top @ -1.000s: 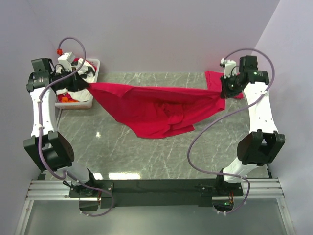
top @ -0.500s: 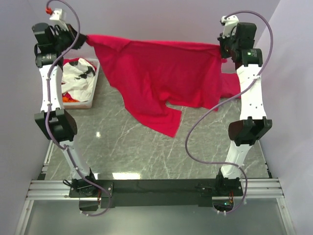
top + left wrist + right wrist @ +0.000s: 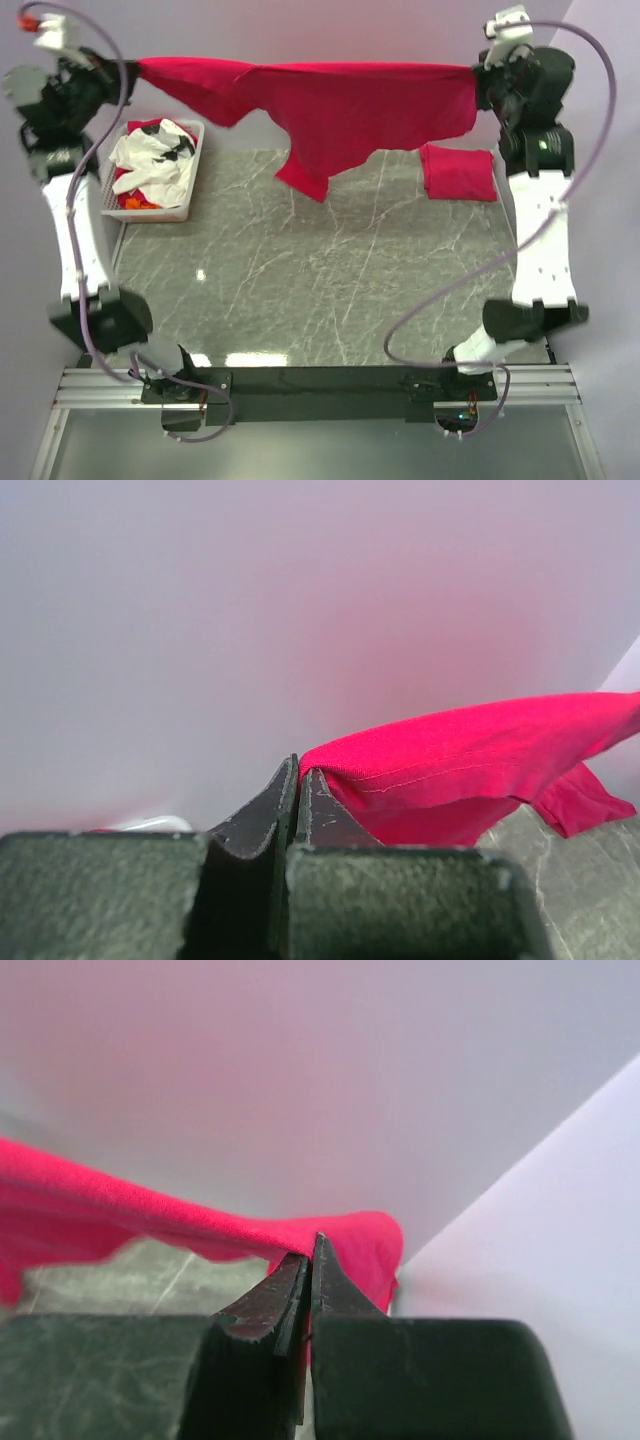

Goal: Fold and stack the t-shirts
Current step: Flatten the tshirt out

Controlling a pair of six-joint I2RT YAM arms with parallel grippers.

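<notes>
Red t-shirt (image 3: 470,770) cropped at the left wrist view's right edge and the right wrist view's left.

The right pincer (image 3: 308,1260) pinches the red t-shirt's (image 3: 120,1215) edge.

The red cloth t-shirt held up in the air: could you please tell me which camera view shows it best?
The top external view: the whole red cloth t-shirt hangs spread out in the air. Each wrist view shows only a pinched edge and some trailing fabric.
</notes>
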